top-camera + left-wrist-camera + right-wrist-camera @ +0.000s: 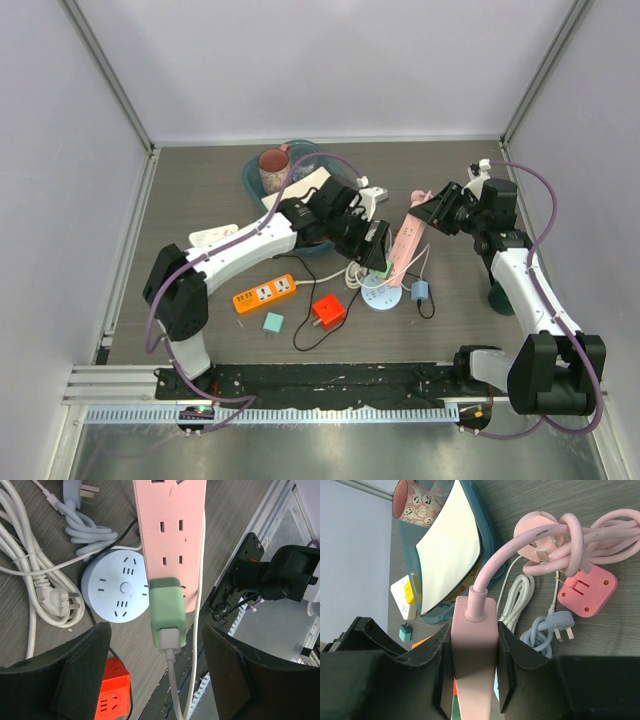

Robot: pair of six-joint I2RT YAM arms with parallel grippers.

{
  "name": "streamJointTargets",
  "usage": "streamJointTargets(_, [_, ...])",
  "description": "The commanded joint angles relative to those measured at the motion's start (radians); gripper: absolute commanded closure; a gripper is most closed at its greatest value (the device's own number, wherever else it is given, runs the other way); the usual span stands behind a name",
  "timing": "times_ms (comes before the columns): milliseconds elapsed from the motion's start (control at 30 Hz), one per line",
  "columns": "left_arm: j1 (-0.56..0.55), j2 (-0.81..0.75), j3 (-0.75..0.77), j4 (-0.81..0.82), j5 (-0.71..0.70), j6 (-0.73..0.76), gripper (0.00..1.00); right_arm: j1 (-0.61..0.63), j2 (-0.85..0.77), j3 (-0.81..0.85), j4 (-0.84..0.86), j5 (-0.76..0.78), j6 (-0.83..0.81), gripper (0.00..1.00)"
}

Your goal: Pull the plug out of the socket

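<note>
Teal basin [480, 517] holds a pink mug [417, 502] and a white card [452, 550]; the green plug [167, 612] sits seated in the pink strip [170, 525] held above the counter [200, 180], between the spread left end effector's [155, 635] fingers, while the right end effector [475, 645] pinches the strip's cord end.

A lab test booth — white panel walls [320, 60], aluminium framing [110, 76], grey tabletop [200, 190].

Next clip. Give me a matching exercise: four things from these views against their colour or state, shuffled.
Things:
1. charger plug
2. power strip
3. left claw
4. cube socket

Colour or state:
A. red
B. open, straddling the plug
C. green, seated in the strip
D. pink, gripped by the right claw

Pairs: 1-C, 2-D, 3-B, 4-A.
</note>
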Motion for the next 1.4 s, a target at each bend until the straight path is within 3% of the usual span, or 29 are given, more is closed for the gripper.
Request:
streamJointTargets(0, [-0.009,0.009,0.027,0.034,0.030,0.006,0.25,0.005,-0.025,0.035,0.056,-0.012,0.038,0.99])
streamJointTargets(167, [-0.021,0.041,0.032,0.048,0.033,-0.015,0.32,0.005,-0.025,0.024,0.079,-0.012,0.049,0.99])
streamJointTargets(233, [-0.026,0.055,0.041,0.048,0.044,-0.017,0.41,0.006,-0.028,0.017,0.092,-0.007,0.049,0.99])
streamJointTargets(267, [-0.032,0.056,0.043,0.048,0.041,-0.017,0.57,0.006,-0.030,0.012,0.094,0.002,0.046,0.99])
streamJointTargets(333, [-0.035,0.055,0.046,0.048,0.030,-0.020,0.76,0.006,-0.027,0.003,0.092,0.011,0.028,0.99])
streamJointTargets(367, [-0.037,0.053,0.046,0.052,0.025,-0.021,0.94,0.008,-0.025,0.001,0.088,0.027,0.015,0.99])
streamJointTargets(400, [-0.037,0.052,0.046,0.052,0.024,-0.024,1.00,0.010,-0.025,-0.002,0.079,0.045,-0.003,0.99])
streamJointTargets(500, [-0.037,0.046,0.046,0.052,0.015,-0.037,1.00,0.016,-0.022,-0.006,0.011,0.140,-0.077,0.99])
streamJointTargets(900, [-0.037,0.012,0.044,0.063,-0.007,-0.043,1.00,0.028,-0.019,-0.040,-0.001,0.307,-0.183,0.99])
streamJointTargets(1100, [-0.029,-0.040,0.023,0.025,-0.119,0.000,1.00,0.028,-0.014,-0.042,-0.038,0.441,-0.213,0.99])
streamJointTargets(1367, [0.005,-0.103,-0.043,0.088,-0.075,-0.018,1.00,0.028,-0.048,-0.082,0.069,0.335,-0.192,0.99])
